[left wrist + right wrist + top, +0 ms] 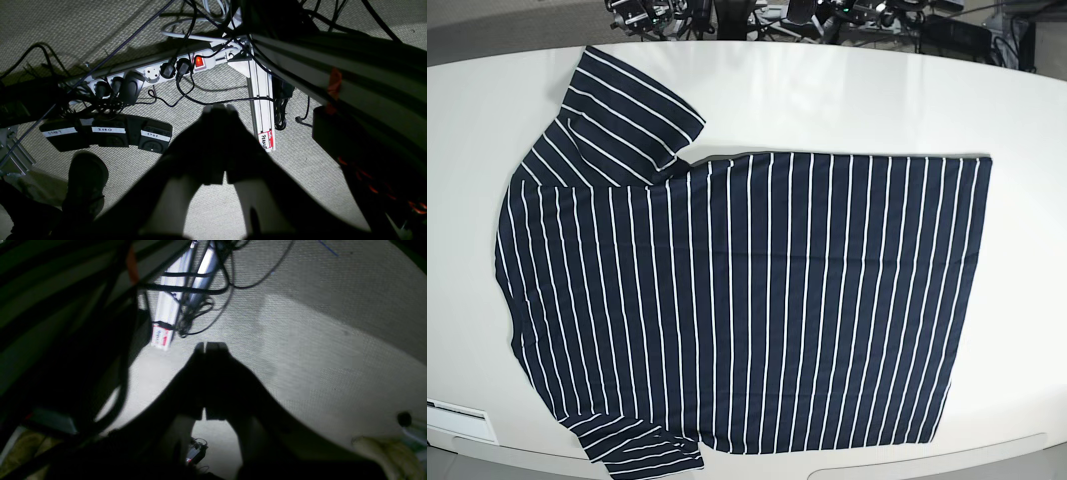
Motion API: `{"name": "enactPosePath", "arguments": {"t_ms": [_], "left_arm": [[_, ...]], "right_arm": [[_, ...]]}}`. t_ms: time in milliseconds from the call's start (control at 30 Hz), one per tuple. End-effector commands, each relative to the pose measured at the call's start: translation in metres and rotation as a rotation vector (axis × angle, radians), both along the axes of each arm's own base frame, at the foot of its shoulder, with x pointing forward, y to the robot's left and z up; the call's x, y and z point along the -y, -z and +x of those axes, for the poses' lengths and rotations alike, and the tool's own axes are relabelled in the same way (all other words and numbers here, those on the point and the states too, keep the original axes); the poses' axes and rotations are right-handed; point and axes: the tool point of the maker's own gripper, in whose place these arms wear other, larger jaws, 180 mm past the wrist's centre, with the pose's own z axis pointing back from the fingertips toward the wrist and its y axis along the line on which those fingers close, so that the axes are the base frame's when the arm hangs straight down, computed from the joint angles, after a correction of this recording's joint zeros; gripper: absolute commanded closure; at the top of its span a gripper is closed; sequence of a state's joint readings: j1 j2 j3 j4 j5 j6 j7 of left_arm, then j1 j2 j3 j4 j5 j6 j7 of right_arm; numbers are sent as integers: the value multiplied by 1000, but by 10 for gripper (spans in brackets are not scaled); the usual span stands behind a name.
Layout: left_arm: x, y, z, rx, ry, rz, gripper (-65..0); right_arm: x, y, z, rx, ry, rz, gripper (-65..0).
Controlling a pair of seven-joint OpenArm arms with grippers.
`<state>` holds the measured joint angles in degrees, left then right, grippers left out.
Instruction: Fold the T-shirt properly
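T-shirt (747, 300) flat on table (847, 100) (unfolded), left pincer (219, 108) closed, right pincer (210, 346) closed

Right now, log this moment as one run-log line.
T-shirt: flat, unfolded on table | left gripper: shut, over floor | right gripper: shut, over floor | fold: not begun

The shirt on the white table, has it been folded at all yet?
No, the T-shirt lies spread flat on the table, both sleeves out.

R tool (209, 347) closed, above carpet (333, 350)
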<state>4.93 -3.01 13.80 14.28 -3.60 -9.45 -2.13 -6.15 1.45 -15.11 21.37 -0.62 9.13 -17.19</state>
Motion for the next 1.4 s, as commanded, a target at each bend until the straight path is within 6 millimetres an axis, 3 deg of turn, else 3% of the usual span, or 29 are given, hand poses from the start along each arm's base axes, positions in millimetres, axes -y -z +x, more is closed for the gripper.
{"name": "enactPosePath", "arguments": {"t_ms": [0,167,300,467,667,867,967,1067,1167,1367], "left_arm": [[3,-1,3,7,5,-16,0],[9,-3,-18,-120,106,-35,0],[8,-14,-43,-185,135,-61,0],[-9,-40,-71,-143,142,-65,0],[-37,-93,-99,-103,192,-78,0],[-59,-175,-123,-53,386,-106,0],[-65,-213,-111,-5,445,-105,0],[-74,-246,-84,62,481,-66,0],[-85,-272,-47,166,498,-11,0],[-102,-310,29,377,552,88,0]], "right_arm": [[-2,-1,1,-2,-2,19,0],[-5,-8,-16,-105,-52,44,0],[-1,-17,-49,-133,-92,36,0],[-5,-42,-95,-111,-106,80,0],[1,-95,-130,-84,-106,108,0],[27,-173,-130,61,-148,64,0],[40,-215,-112,161,-180,15,0],[47,-254,-92,259,-240,-37,0],[53,-281,-42,430,-273,-110,0],[53,-314,4,604,-307,-171,0]]}}
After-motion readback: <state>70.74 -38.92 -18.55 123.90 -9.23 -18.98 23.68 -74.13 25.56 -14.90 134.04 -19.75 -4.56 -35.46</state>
